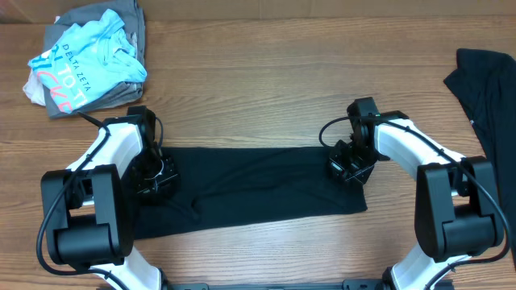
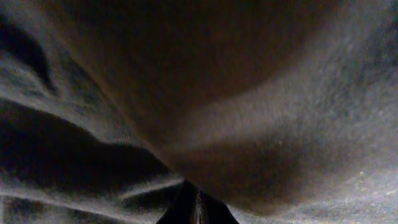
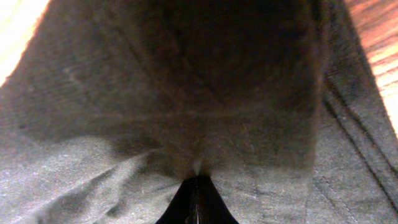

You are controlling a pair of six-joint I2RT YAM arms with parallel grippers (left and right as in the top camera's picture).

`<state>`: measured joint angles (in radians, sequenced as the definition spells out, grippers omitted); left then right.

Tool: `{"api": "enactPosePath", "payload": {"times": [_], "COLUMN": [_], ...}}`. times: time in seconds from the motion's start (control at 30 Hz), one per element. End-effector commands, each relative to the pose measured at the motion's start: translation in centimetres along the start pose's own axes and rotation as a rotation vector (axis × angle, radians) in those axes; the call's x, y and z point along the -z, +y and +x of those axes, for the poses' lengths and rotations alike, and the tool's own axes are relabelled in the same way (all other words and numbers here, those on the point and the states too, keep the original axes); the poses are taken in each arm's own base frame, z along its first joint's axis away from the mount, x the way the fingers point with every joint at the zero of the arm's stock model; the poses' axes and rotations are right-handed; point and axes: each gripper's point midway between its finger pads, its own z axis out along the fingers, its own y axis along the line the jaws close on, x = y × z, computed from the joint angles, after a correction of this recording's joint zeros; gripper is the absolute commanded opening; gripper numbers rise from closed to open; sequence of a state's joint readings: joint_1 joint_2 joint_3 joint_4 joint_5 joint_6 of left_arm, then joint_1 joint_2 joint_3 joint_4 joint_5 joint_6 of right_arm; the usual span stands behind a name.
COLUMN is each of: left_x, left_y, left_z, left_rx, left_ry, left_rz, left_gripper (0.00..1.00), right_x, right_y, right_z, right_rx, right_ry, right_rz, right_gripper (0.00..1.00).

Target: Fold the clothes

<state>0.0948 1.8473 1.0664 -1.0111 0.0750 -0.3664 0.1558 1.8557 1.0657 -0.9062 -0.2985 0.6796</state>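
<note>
Both arms are bending inward from the lower corners, left tool [image 1: 155, 176] and right tool [image 1: 348, 165] each pinching the black T-shirt [image 1: 258, 189], fingers closed.

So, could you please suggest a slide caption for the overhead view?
Overhead: the left hand and right hand pinch opposite ends of the black T-shirt on the wooden table.
</note>
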Motion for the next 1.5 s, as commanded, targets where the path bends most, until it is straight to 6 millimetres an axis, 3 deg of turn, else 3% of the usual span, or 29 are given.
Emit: {"api": "enactPosePath", "payload": {"times": [0.0,0.27,0.33,0.4,0.47,0.53,0.63,0.67,0.73,0.77,0.97,1.17,1.33,1.47], "left_x": [0.1,0.1,0.1,0.2,0.2,0.3,0.4,0.5,0.6,0.6,2.0,5.5,10.0,13.8], "left_y": [1.5,3.0,3.0,2.9,2.7,2.5,1.7,1.1,0.4,0.4,0.0,-0.3,1.4,0.6], "left_z": [-1.1,-2.6,-3.1,-3.6,-4.2,-4.8,-5.1,-5.1,-5.2,-5.3,-6.9,-9.3,-10.3,-9.7], "left_rx": [0.047,0.115,0.118,0.117,0.115,0.109,0.066,0.036,-0.006,-0.007,-0.028,-0.031,-0.005,0.003], "left_ry": [-0.043,-0.077,-0.094,-0.115,-0.138,-0.162,-0.172,-0.173,-0.176,-0.179,-0.237,-0.314,-0.353,-0.343], "left_rz": [-0.010,0.016,0.022,0.030,0.037,0.049,0.086,0.114,0.150,0.151,0.162,0.148,0.039,0.076], "left_gripper": [0.04,0.05,0.09,0.18,0.39,0.41,0.54,0.62,0.89,0.92,1.00,0.99,0.99,0.95], "right_x": [-1.5,-0.4,-0.2,0.0,0.2,0.4,0.6,0.7,1.0,1.1,2.2,3.9,6.0,8.2], "right_y": [-2.9,-5.2,-5.8,-6.5,-7.1,-7.7,-7.5,-7.4,-7.4,-7.3,-6.4,-6.0,-5.8,-4.6], "right_z": [-2.1,-4.7,-5.2,-5.8,-6.2,-6.8,-7.2,-7.3,-7.7,-7.9,-8.8,-9.1,-9.4,-9.5], "right_rx": [-0.046,-0.146,-0.167,-0.186,-0.199,-0.213,-0.216,-0.225,-0.253,-0.253,-0.270,-0.290,-0.293,-0.287], "right_ry": [-0.036,-0.078,-0.089,-0.105,-0.121,-0.142,-0.154,-0.160,-0.179,-0.184,-0.209,-0.215,-0.228,-0.220], "right_rz": [0.091,0.077,0.079,0.091,0.105,0.117,0.108,0.108,0.111,0.106,0.090,0.106,0.137,0.122], "right_gripper": [0.04,0.04,0.04,0.04,0.04,0.04,0.04,0.04,0.04,0.04,0.04,0.04,0.04,0.04]}}
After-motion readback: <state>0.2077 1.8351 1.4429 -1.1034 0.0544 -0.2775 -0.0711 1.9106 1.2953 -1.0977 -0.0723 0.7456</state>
